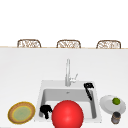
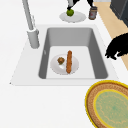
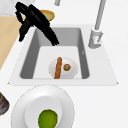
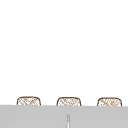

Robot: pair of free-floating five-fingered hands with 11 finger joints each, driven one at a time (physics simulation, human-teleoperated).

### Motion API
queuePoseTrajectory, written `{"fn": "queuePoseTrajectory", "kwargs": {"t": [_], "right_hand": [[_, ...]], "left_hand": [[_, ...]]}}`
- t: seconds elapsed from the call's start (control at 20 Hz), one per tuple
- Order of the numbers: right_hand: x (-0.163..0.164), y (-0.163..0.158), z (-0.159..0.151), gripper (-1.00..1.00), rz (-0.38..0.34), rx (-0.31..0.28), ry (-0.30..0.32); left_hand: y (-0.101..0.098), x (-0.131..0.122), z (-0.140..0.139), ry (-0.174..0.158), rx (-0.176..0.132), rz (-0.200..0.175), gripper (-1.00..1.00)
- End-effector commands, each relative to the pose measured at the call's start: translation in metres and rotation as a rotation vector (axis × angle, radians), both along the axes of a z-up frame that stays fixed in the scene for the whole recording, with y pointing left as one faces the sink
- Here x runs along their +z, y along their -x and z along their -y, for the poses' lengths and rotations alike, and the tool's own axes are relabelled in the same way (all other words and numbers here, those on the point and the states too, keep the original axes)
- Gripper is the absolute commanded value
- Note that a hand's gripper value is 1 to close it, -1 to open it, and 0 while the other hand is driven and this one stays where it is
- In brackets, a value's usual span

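My left hand hovers over the sink's front left corner, fingers relaxed and drooping, holding nothing; in the left side view the left hand hangs beside the front rim. My right hand is above the sink's right edge, fingers straight and slanting down toward the basin, also seen as the right hand. In the sink lies a white plate with a long brown sausage and a small brown ball. A big red ball covers the sink's front in the front view.
A faucet stands behind the basin. A yellow-rimmed plate sits on the counter at the left. At the right are a white plate with a green lime and a dark jar. Three wicker chairs stand behind the counter.
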State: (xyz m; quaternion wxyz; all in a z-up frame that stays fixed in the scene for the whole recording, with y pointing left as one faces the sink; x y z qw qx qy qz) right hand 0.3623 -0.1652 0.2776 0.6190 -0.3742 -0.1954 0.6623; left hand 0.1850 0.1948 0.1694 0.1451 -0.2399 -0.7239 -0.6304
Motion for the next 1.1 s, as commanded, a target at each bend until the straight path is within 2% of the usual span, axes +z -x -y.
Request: {"fn": "queuePoseTrajectory", "kwargs": {"t": [0.0, 0.25, 0.4, 0.7, 0.9, 1.05], "right_hand": [[-0.006, 0.010, -0.013, -1.00, -0.002, 0.025, -0.042], [-0.027, 0.013, -0.030, -1.00, -0.020, 0.029, -0.094], [-0.042, 0.013, -0.037, -1.00, -0.008, 0.058, -0.137], [-0.066, 0.013, -0.040, -1.00, 0.033, 0.187, -0.220], [-0.080, 0.008, -0.045, -1.00, 0.052, 0.247, -0.289], [-0.089, 0.011, -0.045, -1.00, 0.072, 0.315, -0.345]], "left_hand": [[0.000, 0.000, 0.000, 0.000, 0.000, 0.000, 0.00], [0.000, 0.000, 0.000, 0.000, 0.000, 0.000, 0.00], [0.000, 0.000, 0.000, 0.000, 0.000, 0.000, 0.00], [0.000, 0.000, 0.000, 0.000, 0.000, 0.000, 0.00], [0.000, 0.000, 0.000, 0.000, 0.000, 0.000, 0.00], [0.000, 0.000, 0.000, 0.000, 0.000, 0.000, 0.00]]}}
